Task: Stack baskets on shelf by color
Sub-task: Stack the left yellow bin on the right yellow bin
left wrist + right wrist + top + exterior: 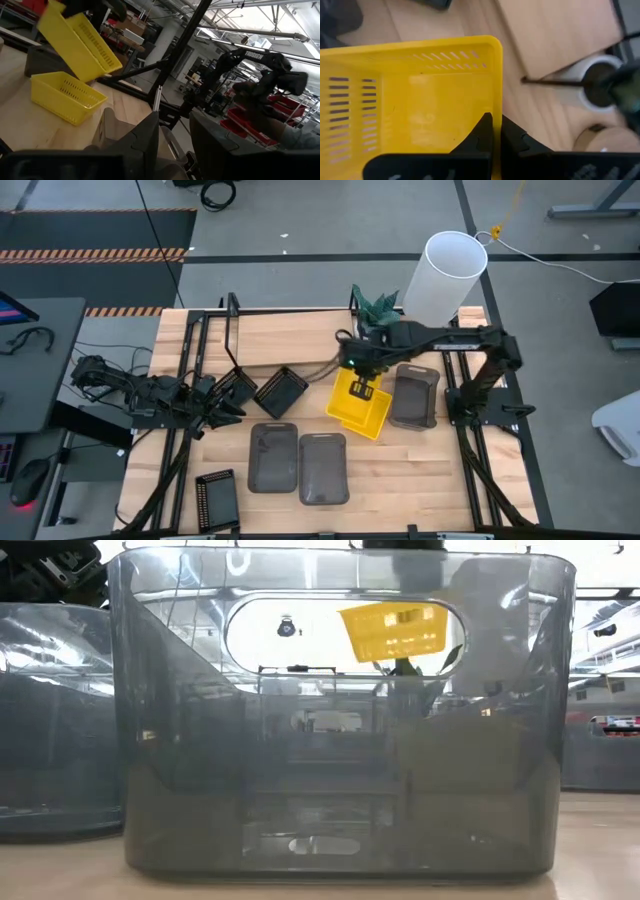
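Observation:
My right gripper (360,368) is over the table's middle, shut on a bright yellow basket (350,387) lifted above a second yellow basket (368,418) that rests on the tabletop. The left wrist view shows the lifted basket (80,40) tilted over the lying one (67,95). My left gripper (175,137) waits open at the table's left (232,406), beside two black slatted baskets (282,390). Smoky grey baskets lie near the front (272,457) (323,468) and at the right (415,395). The shelf board (290,335) runs along the far side. My right gripper holds the lifted yellow basket by one side wall near a corner (496,117), one finger (481,134) inside the basket and one outside. The fingers come from above, pointing down. The basket is lifted clear and hangs tilted below the fingers, over the other yellow basket.
A white cylinder (450,275) and a green plant (378,305) stand at the far right end of the shelf. Another black basket (217,500) lies at the near left corner. One grey basket (340,720) fills the low view. Black frame posts (232,310) rise along the shelf.

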You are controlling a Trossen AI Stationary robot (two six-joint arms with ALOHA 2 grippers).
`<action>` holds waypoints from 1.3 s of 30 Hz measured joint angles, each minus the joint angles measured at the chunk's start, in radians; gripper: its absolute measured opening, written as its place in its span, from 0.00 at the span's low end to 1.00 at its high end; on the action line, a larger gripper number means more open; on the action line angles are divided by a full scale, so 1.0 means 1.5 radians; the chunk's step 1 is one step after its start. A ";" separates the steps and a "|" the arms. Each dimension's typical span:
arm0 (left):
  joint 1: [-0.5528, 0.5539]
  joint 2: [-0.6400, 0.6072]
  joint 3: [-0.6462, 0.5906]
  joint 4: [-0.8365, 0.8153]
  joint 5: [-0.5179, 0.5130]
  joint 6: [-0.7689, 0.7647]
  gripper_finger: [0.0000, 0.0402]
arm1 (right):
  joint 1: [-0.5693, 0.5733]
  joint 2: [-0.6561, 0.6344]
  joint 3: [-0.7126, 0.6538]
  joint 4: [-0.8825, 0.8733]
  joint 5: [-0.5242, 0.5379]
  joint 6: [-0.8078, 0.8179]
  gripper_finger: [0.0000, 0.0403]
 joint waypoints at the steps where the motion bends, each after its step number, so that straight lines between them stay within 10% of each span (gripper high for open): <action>1: 0.000 0.000 0.000 0.000 0.000 0.000 0.29 | 0.004 -0.016 -0.031 0.012 -0.001 0.012 0.02; 13: 0.000 0.001 0.000 0.000 0.000 0.000 0.29 | 0.015 -0.175 -0.351 0.210 -0.030 0.100 0.02; 39: 0.000 0.001 0.000 0.000 0.000 0.000 0.29 | 0.001 -0.189 -0.552 0.425 -0.061 0.131 0.16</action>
